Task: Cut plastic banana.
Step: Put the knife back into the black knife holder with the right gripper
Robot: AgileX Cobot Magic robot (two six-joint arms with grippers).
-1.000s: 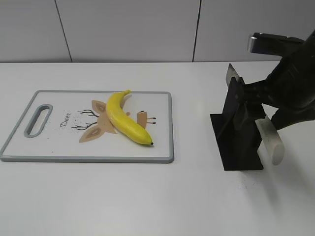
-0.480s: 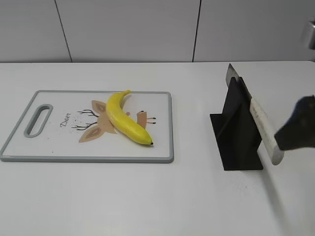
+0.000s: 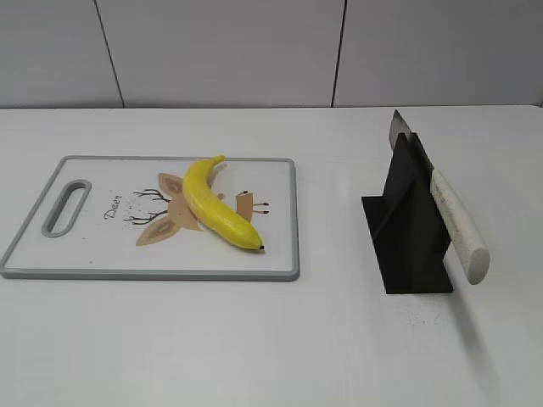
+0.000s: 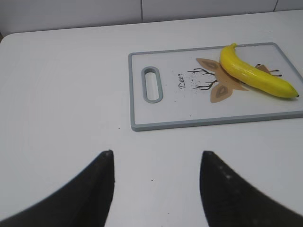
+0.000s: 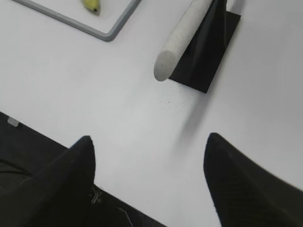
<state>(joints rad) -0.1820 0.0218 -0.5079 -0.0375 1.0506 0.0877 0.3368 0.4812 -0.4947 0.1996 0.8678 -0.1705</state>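
A yellow plastic banana (image 3: pixel 219 206) lies whole on a white cutting board with a grey rim (image 3: pixel 34 270). It also shows in the left wrist view (image 4: pixel 255 78) on the board (image 4: pixel 137 126). A knife with a white handle (image 3: pixel 458 225) rests in a black stand (image 3: pixel 407 229). In the right wrist view the handle (image 5: pixel 182 40) sticks out of the stand (image 5: pixel 210 52). My left gripper (image 4: pixel 156 161) is open over bare table, short of the board. My right gripper (image 5: pixel 149 146) is open and empty, near the table's front edge, short of the knife. Neither arm shows in the exterior view.
The white table (image 3: pixel 280 339) ends at a grey panelled wall (image 3: pixel 221 51) behind. The table's front edge with dark space below (image 5: pixel 28 156) shows in the right wrist view. The board has a handle slot (image 3: pixel 66 206) at its left end.
The right arm, which was over the knife and stand one second ago, has drawn back to the right and left the exterior view. The knife stays in the stand. The banana has not moved.
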